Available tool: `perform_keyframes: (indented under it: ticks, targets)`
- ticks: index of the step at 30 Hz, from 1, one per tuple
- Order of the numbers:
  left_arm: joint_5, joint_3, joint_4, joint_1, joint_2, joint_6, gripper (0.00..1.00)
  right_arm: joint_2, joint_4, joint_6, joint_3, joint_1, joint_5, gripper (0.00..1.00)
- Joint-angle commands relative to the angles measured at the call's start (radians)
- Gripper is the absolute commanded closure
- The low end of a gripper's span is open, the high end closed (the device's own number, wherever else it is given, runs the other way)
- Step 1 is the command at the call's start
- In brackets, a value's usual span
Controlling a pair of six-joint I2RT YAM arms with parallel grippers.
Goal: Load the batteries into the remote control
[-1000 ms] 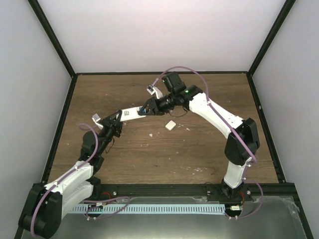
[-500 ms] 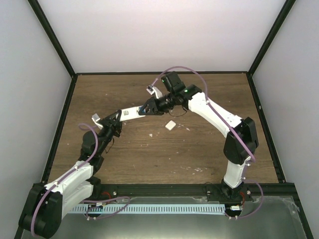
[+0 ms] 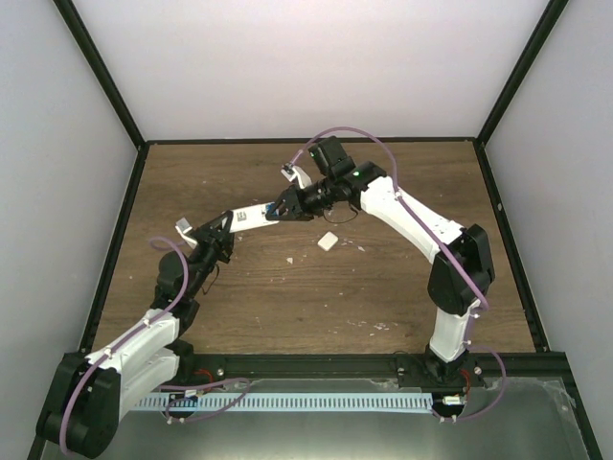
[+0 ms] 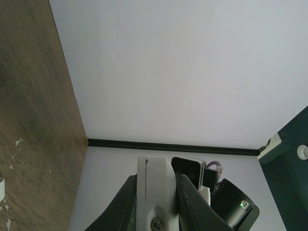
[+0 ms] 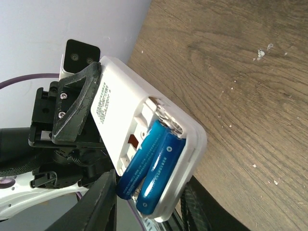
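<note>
- Step: seating stage. Both batteries lie side by side in the open bay at the end of the remote control. Loading looks nearly done, pending a press-down check
- Remote location: held off the table, mid-workspace between the two arms, back face toward the R wrist cam
- Left pincer: clamped shut on the remote's far end, black fingers beyond the label area. L wrist view shows the remote edge-on between its fingers
- Right pincer: jaws part-way apart, one finger on each side of the bay end. Can't tell if they press on the casing or the cells, or hold anything
- Appearance: white casing w/ printed label text on the back. Cells are glossy blue w/ small print. A small reddish tab shows in the bay beside the L cell. Spring/contact end is just visible at the cells' upper ends
- Cells look roughly parallel. Can't confirm both sit flush
- Next (judgement): push cells fully home w/o tipping the remote in the L grip, then fetch the small white square cover piece lying on the table near the remote and close the bay
- Risk: a sideways nudge could pop a cell out
</note>
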Motion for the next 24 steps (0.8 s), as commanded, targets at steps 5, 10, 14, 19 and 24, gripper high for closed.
perform_keyframes:
  ticks: [5, 10, 14, 19, 24]
  targets:
    - [0.042, 0.023, 0.039, -0.006, 0.014, -0.004, 1.0, 0.012, 0.036, -0.008, 0.06, 0.021, -0.02, 0.73]
    - [0.045, 0.024, 0.041, -0.006, 0.015, -0.003, 1.0, 0.019, 0.035, -0.009, 0.068, 0.021, -0.02, 0.74]
    - [0.045, 0.023, 0.044, -0.006, 0.017, -0.004, 1.0, 0.021, 0.036, -0.009, 0.068, 0.021, -0.025, 0.76]
    - [0.048, 0.025, 0.048, -0.005, 0.017, 0.006, 1.0, 0.027, 0.044, -0.007, 0.066, 0.021, -0.038, 0.8]
    - [0.055, 0.031, 0.049, -0.006, 0.014, 0.031, 1.0, 0.032, 0.058, 0.002, 0.062, 0.021, -0.057, 0.83]
